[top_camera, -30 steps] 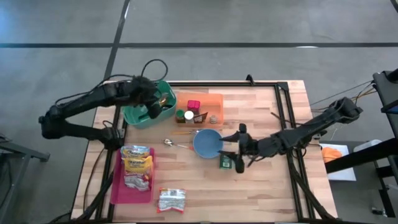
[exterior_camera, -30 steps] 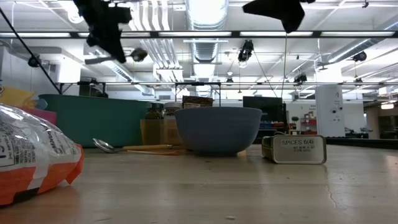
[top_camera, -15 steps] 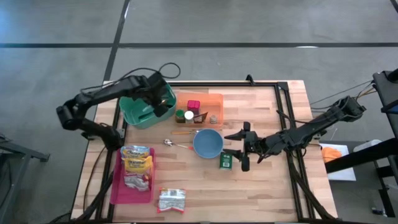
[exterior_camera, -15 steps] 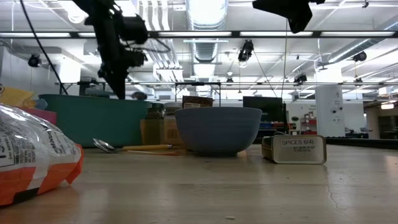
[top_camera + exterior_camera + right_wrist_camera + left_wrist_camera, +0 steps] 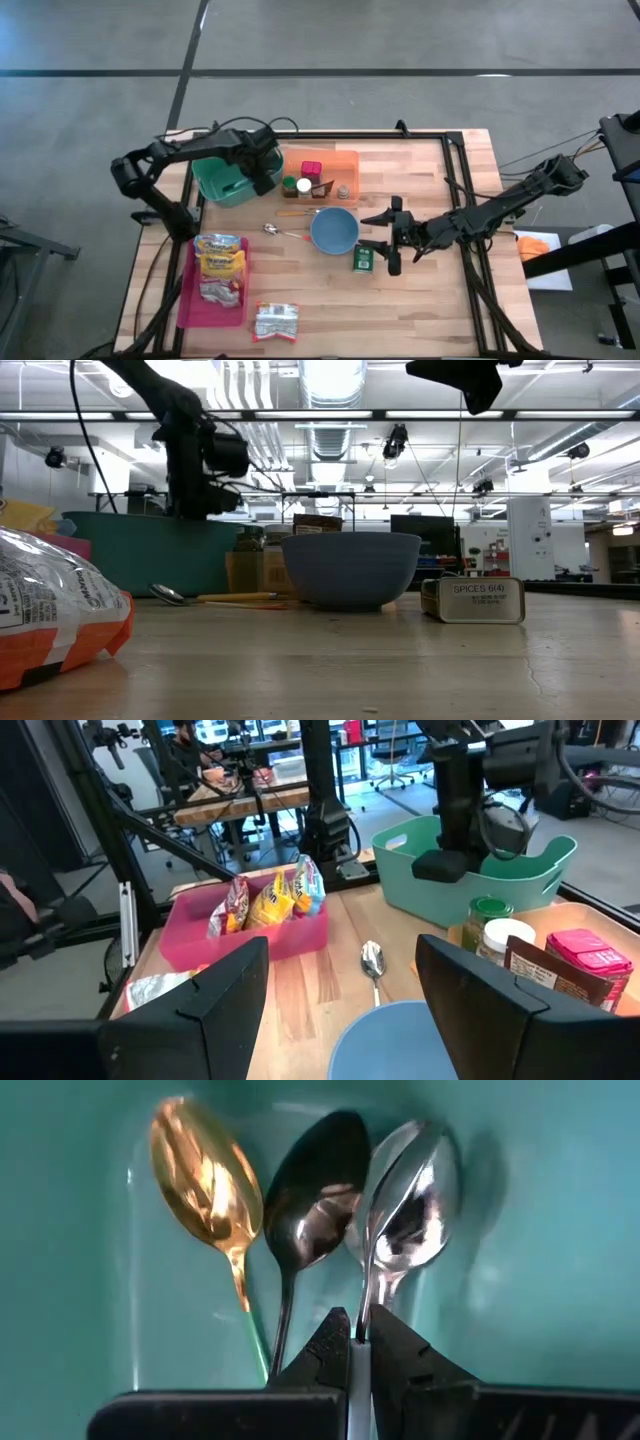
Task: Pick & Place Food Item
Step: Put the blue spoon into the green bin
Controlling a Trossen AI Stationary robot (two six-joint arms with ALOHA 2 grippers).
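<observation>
Two dark fingers point(image 5: 200, 1005) frame a wooden bench point(image 5: 330, 970) carrying a pink tray point(image 5: 245, 935) of snack packets, a steel spoon point(image 5: 373, 960), a blue bowl's rim point(image 5: 400, 1040), jars, and a teal bin point(image 5: 470, 870) holding the other arm's gripper point(image 5: 440, 865).

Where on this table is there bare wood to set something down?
Free: the near right stretch in front of the spice tin and right gripper, and the far right corner beyond the orange tray. Crowded: the far left around the teal bin, jars, blue bowl, and the pink tray of snack bags.
</observation>
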